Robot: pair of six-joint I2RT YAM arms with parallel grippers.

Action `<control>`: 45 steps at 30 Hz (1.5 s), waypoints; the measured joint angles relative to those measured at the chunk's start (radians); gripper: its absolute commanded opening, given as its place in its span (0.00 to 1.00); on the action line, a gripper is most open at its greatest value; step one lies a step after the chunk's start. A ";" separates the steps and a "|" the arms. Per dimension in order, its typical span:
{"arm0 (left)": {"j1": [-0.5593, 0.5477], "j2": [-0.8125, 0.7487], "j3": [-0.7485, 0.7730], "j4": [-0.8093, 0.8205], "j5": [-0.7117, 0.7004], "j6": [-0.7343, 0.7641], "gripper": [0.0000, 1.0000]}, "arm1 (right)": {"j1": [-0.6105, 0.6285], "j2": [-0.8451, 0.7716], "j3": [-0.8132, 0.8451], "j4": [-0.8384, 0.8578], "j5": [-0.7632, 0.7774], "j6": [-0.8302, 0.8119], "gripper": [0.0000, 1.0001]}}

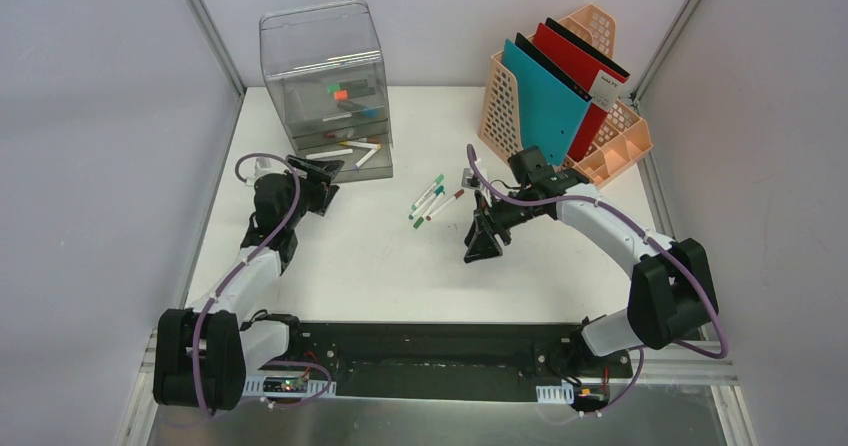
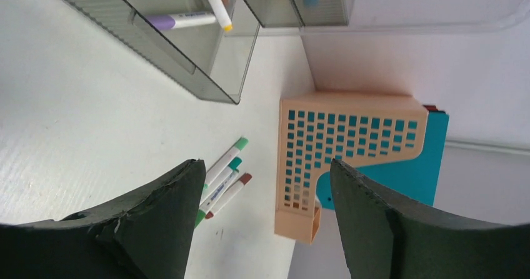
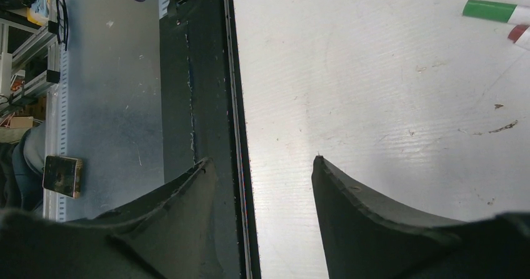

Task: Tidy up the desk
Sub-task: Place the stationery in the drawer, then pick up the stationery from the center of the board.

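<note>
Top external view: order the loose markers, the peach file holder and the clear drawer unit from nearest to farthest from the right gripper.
1. Loose markers, mid-desk, just left of the right gripper.
2. Peach file holder, at the back right.
3. Clear drawer unit, at the back left.

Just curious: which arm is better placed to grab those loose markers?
Probably the left: the left pincer is open and faces the markers head-on, beside the drawers. The right pincer is closer but aimed off them.
</note>
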State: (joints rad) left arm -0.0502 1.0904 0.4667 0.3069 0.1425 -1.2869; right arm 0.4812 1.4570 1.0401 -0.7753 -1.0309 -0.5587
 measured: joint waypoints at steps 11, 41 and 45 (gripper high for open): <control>0.000 -0.008 -0.123 0.179 0.220 0.125 0.81 | 0.000 0.000 0.020 -0.018 0.021 -0.020 0.61; -0.194 0.647 0.222 0.395 0.593 0.365 0.91 | 0.000 0.000 0.021 -0.033 0.023 -0.028 0.61; -0.284 0.611 0.397 0.039 0.423 0.587 0.74 | 0.000 0.000 0.020 -0.034 0.023 -0.029 0.61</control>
State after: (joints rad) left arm -0.3340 1.7012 0.8635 0.3458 0.5655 -0.7002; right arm 0.4812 1.4570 1.0603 -0.8089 -1.0084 -0.5873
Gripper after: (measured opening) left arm 0.844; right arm 0.613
